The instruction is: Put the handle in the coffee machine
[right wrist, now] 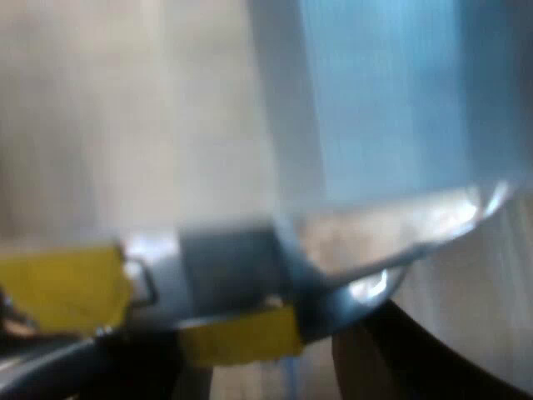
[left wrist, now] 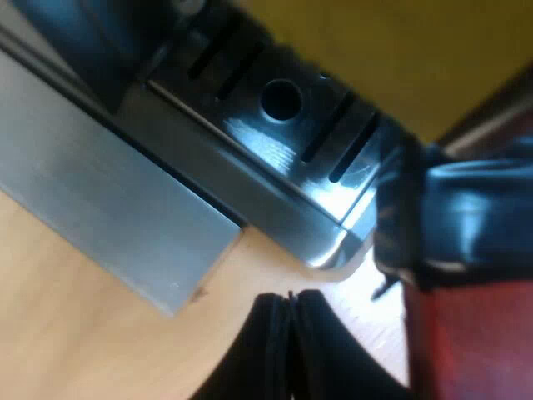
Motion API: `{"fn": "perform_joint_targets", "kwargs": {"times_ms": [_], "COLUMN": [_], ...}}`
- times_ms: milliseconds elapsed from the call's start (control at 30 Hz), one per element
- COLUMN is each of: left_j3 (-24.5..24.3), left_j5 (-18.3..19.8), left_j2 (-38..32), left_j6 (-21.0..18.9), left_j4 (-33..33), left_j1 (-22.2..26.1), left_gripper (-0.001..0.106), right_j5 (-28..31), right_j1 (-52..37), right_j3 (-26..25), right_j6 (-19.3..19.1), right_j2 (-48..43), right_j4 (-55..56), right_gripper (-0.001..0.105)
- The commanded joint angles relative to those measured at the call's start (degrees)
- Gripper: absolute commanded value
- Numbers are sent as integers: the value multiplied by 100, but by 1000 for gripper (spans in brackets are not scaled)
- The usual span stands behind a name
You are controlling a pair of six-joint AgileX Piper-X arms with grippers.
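Left wrist view: the left gripper (left wrist: 290,298) is seen with its jaws closed on each other and nothing gripped, the tips over the wooden surface (left wrist: 75,333). The holder handle (left wrist: 470,233) is seen just beside the jaws and is not gripped by them.

Handle axis: the red end (left wrist: 466,358) is nearest the camera. The dark section runs on from it and points toward the corner of the drip tray (left wrist: 283,108) at the espresso machine's base. The holder's metal head is hidden, so it cannot be told whether the holder is locked into the machine.

The tray top is glossy black, with slots and one round hole, and a bright metal edge is wrapped round its corner. A flat grey metal plate (left wrist: 108,208) is laid on the surface alongside the tray, with one corner near the jaws. Something yellow (left wrist: 400,50) is seen beyond the tray.

Right wrist view: other things are given here. The right gripper (right wrist: 266,354) is seen close to a bluish-grey metal panel (right wrist: 391,100) that meets a curved shiny rim (right wrist: 408,242). Yellow patches (right wrist: 58,292) are seen by the rim. What the panel and rim belong to cannot be told. The state of the right jaws cannot be told either.
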Motion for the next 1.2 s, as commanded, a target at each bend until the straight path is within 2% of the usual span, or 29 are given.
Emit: {"fn": "perform_joint_targets", "kwargs": {"times_ms": [33,167,200,267,367,433,500,700,933,1067,1133,1200], "left_j3": [103,410,463,489,528,599,646,691,872,1073,1162,1185], "left_j5": [187,180,210,211,223,499,544,556,555,418,416,416], "left_j2": [-88,-463,-566,-626,-630,-630,-630,-630,-865,-1101,-1193,-1219], "left_j6": [-400,-692,-773,-799,-965,-1121,-1221,-1261,-1390,-1425,-1501,-1608], "left_j4": [-178,-550,-640,-672,-699,-701,-701,-692,-692,-747,-745,-745], "left_j1": [-142,-142,-142,-142,-142,-142,-142,-142,-364,-573,-610,-611], "left_gripper": [0,0,0,0,0,0,0,0,0,0,0,0], "right_j5": [-388,-388,-411,-459,-459,-509,-614,-629,-1234,-1444,-1771,-1825], "right_j1": [38,148,237,315,397,397,397,397,435,462,515,601], "right_j3": [-92,-24,134,341,566,738,896,1339,1667,1667,1682,1682], "right_j6": [-86,-1,357,787,820,823,823,864,863,1315,1611,1623], "right_j2": [-146,-162,-188,-252,-404,-591,-715,-1163,-1765,-2122,-2443,-2716], "right_j4": [109,437,684,894,867,905,976,1015,1327,2244,2931,3414], "right_gripper": [38,38,38,38,38,38,38,38,38,38,38,38]}}
